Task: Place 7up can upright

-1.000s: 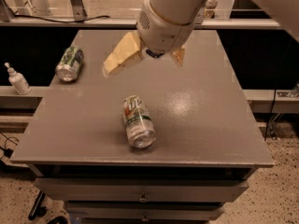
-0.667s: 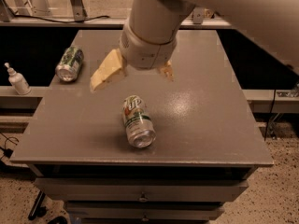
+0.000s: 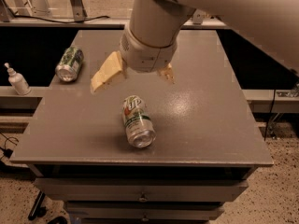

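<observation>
The 7up can (image 3: 136, 119) lies on its side near the front middle of the grey table (image 3: 210, 125), its silver end facing the front edge. It is white on top with the red and green logo and has a green lower band. My gripper (image 3: 135, 77) hangs just above and behind the can, apart from it. Its two tan fingers (image 3: 108, 73) are spread wide, one to the left and one to the right, with nothing between them.
A mostly green patterned can (image 3: 69, 64) lies on its side at the table's back left edge. A small white pump bottle (image 3: 17, 80) stands on a ledge left of the table. Drawers sit under the table front.
My gripper has moved left and toward the front, coming down closer to the 7up can. The can has not moved.
</observation>
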### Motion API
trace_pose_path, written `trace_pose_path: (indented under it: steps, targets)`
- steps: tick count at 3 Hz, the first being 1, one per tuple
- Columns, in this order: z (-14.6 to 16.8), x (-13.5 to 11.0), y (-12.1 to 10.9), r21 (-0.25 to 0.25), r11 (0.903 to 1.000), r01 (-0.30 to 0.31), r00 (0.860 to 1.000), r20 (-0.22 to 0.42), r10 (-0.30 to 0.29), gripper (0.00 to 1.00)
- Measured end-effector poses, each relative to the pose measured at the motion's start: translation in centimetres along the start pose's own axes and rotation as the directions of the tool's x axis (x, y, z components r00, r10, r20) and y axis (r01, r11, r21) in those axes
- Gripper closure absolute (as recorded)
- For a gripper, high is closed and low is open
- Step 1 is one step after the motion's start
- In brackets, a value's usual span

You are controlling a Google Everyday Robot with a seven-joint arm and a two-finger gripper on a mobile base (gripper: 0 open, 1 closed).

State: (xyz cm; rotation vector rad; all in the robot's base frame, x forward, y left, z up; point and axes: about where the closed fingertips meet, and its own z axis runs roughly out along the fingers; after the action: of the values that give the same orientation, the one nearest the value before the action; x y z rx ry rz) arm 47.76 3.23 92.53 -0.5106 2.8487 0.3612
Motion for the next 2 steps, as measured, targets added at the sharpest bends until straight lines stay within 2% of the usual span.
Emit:
trace_pose_path:
  steps: [2]
  targets:
    - [4.1,1.4,-1.1,0.043,0.9991,0.0,1.0,0.006,0.0,0.0]
